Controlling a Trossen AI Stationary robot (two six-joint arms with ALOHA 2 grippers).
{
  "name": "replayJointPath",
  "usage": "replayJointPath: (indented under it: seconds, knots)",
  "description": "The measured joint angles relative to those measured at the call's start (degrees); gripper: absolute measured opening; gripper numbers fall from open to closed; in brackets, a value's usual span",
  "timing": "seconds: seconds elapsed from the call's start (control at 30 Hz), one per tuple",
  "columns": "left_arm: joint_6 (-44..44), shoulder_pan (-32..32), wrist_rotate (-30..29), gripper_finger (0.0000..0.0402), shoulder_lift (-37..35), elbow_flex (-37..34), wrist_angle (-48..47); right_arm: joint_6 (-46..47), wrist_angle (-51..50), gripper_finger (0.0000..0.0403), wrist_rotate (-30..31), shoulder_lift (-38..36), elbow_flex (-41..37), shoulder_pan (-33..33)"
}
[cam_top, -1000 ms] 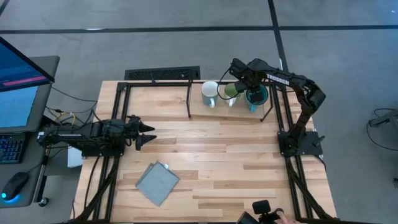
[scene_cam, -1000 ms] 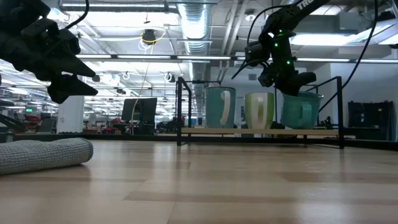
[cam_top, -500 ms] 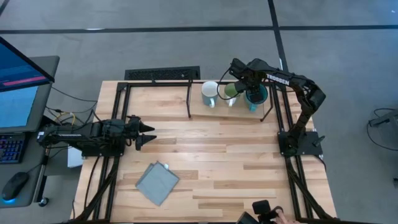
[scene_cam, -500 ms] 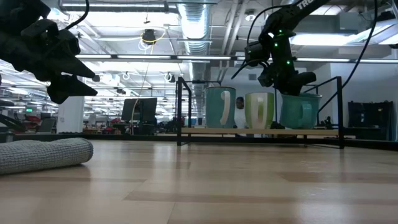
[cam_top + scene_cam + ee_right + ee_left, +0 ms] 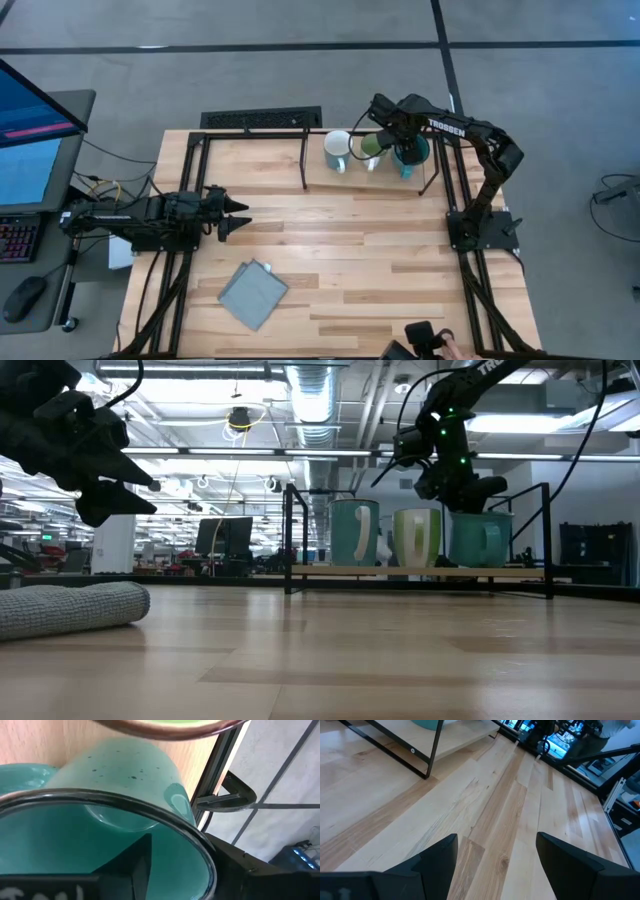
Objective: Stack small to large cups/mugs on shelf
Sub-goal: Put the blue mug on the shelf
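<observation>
Three mugs stand upright in a row on the low wooden shelf point(image 5: 360, 181) at the table's far edge: the blue-grey mug point(image 5: 337, 151) on the left, the light green mug point(image 5: 371, 147) in the middle and the larger teal mug point(image 5: 413, 155) on the right. My right gripper point(image 5: 402, 147) hangs over the teal mug point(image 5: 125, 775) and points down. It is open, with one finger point(image 5: 132, 865) inside the mug and one point(image 5: 240, 870) outside its rim. My left gripper point(image 5: 238, 214) waits open and empty above the table's left part. My right gripper comes at the teal mug from above, astride its wall near the rim point(image 5: 202, 855). A gap shows between the inner finger and the wall. I cannot tell whether the outer finger touches the rim. The mug stands upright on the shelf point(image 5: 420, 571).
A folded grey cloth point(image 5: 253, 293) lies on the table near the left front and also shows in the low view point(image 5: 70, 607). Black shelf legs point(image 5: 305, 160) and frame bars point(image 5: 440, 170) stand around the mugs. A monitor and keyboard sit left of the table.
</observation>
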Motion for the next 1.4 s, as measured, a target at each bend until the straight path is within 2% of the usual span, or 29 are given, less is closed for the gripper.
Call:
replayJointPath:
  seconds: [0.37,1.0,1.4]
  knots:
    - [0.02,0.01,0.00,0.0261,0.02,0.00,-0.44,-0.05,0.73,0.0210,0.00,0.00,0.00,0.01]
    - [0.00,0.00,0.00,0.0261,0.02,0.00,-2.10,0.02,0.73,0.0219,-1.25,0.00,0.00,1.01]
    - [-0.04,0.00,0.00,0.0261,0.02,0.00,-2.10,2.44,5.25,0.0219,0.06,0.00,-0.02,-1.10]
